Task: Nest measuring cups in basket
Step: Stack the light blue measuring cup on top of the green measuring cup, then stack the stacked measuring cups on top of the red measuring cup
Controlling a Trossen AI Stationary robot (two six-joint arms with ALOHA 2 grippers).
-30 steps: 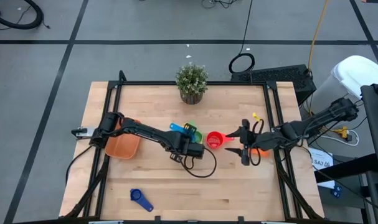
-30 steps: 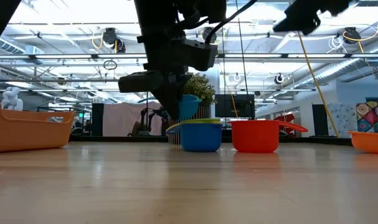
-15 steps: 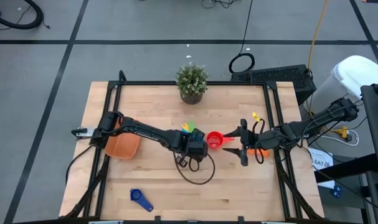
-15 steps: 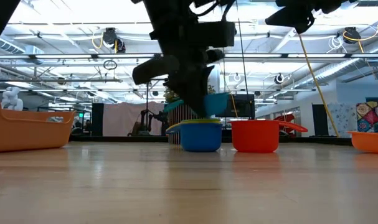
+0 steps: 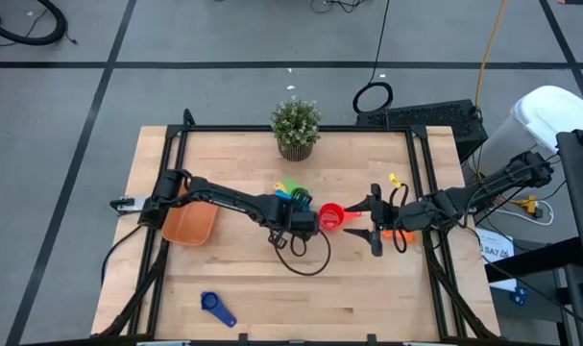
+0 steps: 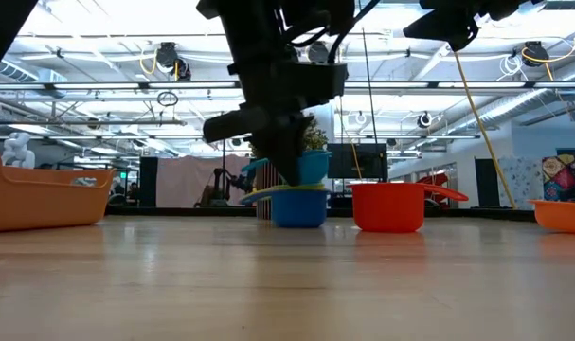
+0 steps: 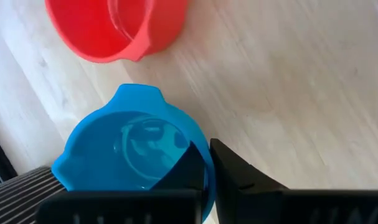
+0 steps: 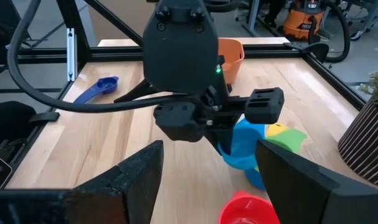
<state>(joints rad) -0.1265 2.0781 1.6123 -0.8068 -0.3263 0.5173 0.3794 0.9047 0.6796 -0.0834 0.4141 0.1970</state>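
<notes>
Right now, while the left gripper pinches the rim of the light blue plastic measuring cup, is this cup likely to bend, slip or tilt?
The light blue plastic measuring cup probably stays stiff: its rim looks undeformed under the shut left gripper. Its glossy wall may slip. Held at one side only, it may tilt; in the low view it seems slightly tilted.

A light blue measuring cup (image 7: 129,149) seen from above, its round bowl open. Two dark fingers (image 7: 238,180) of the left gripper (image 7: 204,171) are pinched on its rim. Beyond it a red measuring cup (image 7: 117,28) stands close by on the pale wooden table (image 7: 288,81)
</notes>
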